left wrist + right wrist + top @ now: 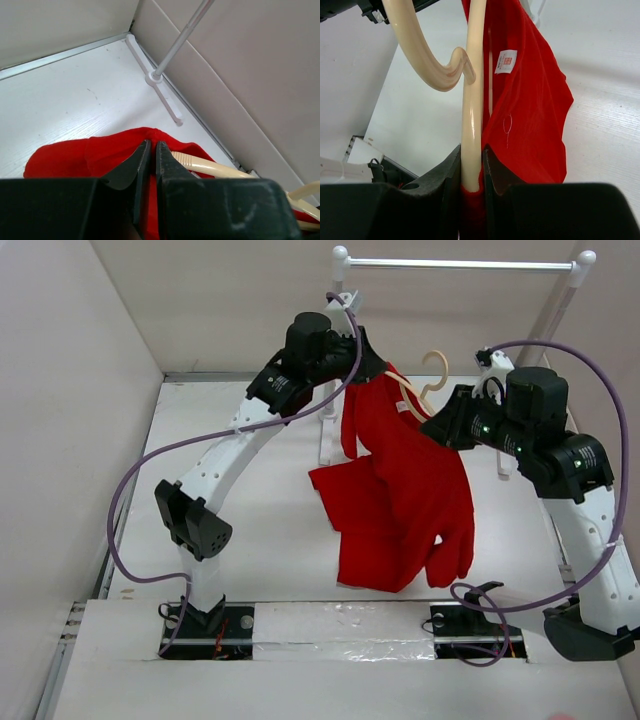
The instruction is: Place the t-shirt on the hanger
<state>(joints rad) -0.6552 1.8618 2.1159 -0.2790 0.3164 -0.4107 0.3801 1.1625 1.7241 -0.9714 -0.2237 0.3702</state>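
Observation:
The red t-shirt (400,490) hangs in the air over the table's middle, draped on the pale beige hanger (432,375), whose hook sticks up above it. My left gripper (375,370) is at the shirt's top left. In the left wrist view this left gripper (152,145) is shut on a fold of the t-shirt (75,155), with the hanger's arm (215,169) just to its right. My right gripper (432,427) holds the other end. Its wrist view shows the right gripper (471,149) shut on the hanger (471,100) and on red t-shirt (530,115) cloth wrapped round the hanger's tip.
A white rail (460,263) on two posts stands at the back of the table. One post (175,47) and its foot (165,97) lie close beyond the left gripper. Grey walls enclose the left, back and right sides.

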